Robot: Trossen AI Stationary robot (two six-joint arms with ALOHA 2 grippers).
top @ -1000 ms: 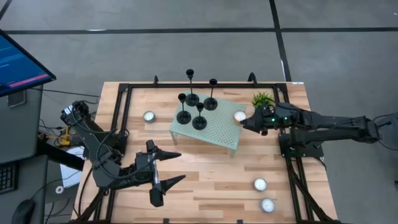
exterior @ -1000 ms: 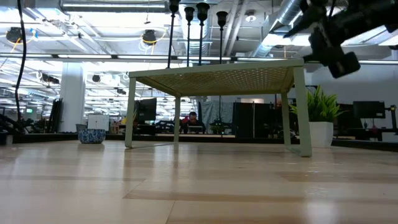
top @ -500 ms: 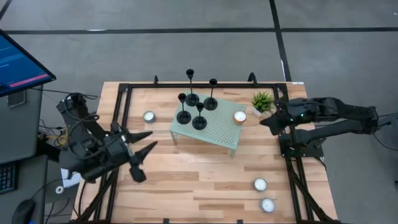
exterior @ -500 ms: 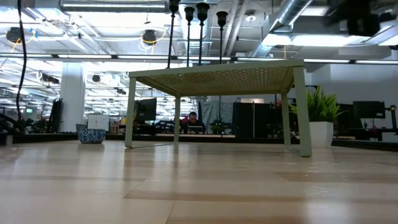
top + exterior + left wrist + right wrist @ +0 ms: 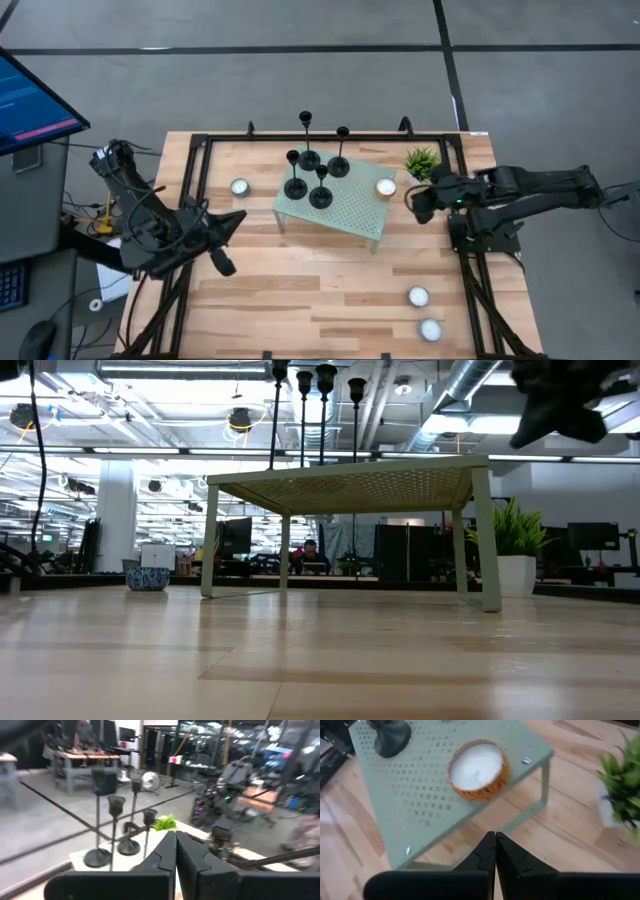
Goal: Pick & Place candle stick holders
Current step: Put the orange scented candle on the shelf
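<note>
Progress: all 4 candle stick holders (image 5: 310,170) stand upright on the pale green perforated stand (image 5: 345,208), so as far as the pictures show the placing looks done; whether anything is left I cannot tell.
Holders, place: clustered at the stand's 11 o'clock corner, bases close together, stems of differing height; from the low view only their stems and top cups (image 5: 326,375) rise above the stand's top.
Holder count by view: 4 in the high view, 4 cups visible in the left wrist view (image 5: 115,805).
Other things on the stand: 1 tealight in an orange-brown cup (image 5: 478,769) at the stand's 3 o'clock edge, apart from the holders.
Counter: wooden counter (image 5: 330,290) carries 1 tealight at 9 o'clock of the stand (image 5: 239,187) and 2 more toward 5 o'clock (image 5: 418,296); a small green plant (image 5: 421,160) sits at 2 o'clock.
Left end effector (image 5: 222,240): at the counter's 8 o'clock edge, well apart from the stand, aimed toward the holders; fingers pressed together, holding nothing.
Left arm pose: folded low beside the counter frame, elbow out past the 9 o'clock side.
Right end effector (image 5: 421,203): just beside the stand's 3 o'clock corner, raised above the counter, looking down on the tealight; fingers pressed together, empty.
Right arm pose: stretched nearly level from the 3 o'clock side.
</note>
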